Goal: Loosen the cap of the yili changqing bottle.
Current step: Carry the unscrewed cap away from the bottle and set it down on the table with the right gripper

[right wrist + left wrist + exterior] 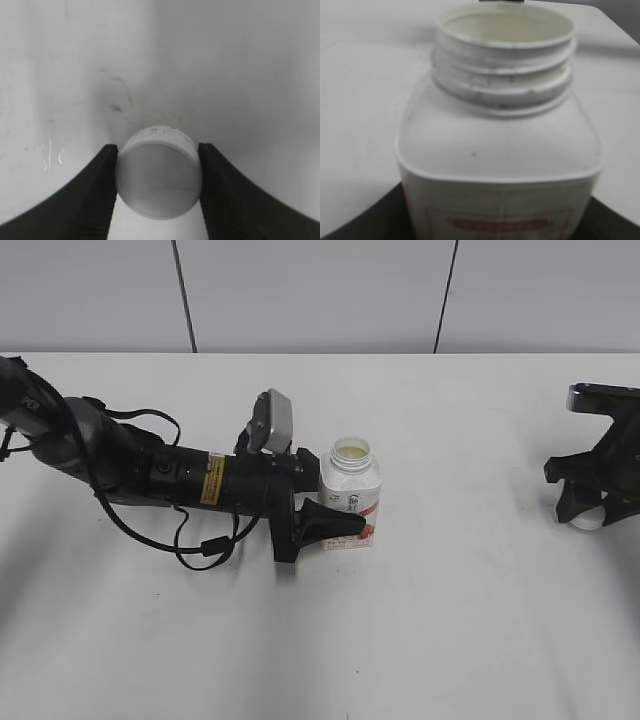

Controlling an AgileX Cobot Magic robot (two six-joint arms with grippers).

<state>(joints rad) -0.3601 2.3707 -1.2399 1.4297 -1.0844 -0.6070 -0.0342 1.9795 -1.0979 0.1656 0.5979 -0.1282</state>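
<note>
Looking from the near edge of the white table (420, 640), we first meet the left arm (150, 470), which lies low and reaches in from the left. Its left gripper (345, 502) is opening around the lower body of the bottle to let it go, with one black finger (335, 525) at the front side of the label; the other finger is behind the bottle and we cannot see it well. The bottle stands upright near the middle of the table, and its wide neck (502, 60) is uncovered, so we see the bare screw threads and the pale inside. In the left wrist view the white shoulders and a piece of the pink-red label (497, 222) fill the picture, a little blurred.

At about the same depth, far on the right side, is the right gripper (583, 512), pointing down at the table. The cap (159, 172) is between its two black fingers (97, 192), and both ribbed pads touch its rim, so it is clamped. The cap seems to be very close to the table surface, but we cannot say for sure that it touches. It is well apart from the bottle.

Behind the table stands a grey wall (320, 290) with dark vertical seams.
</note>
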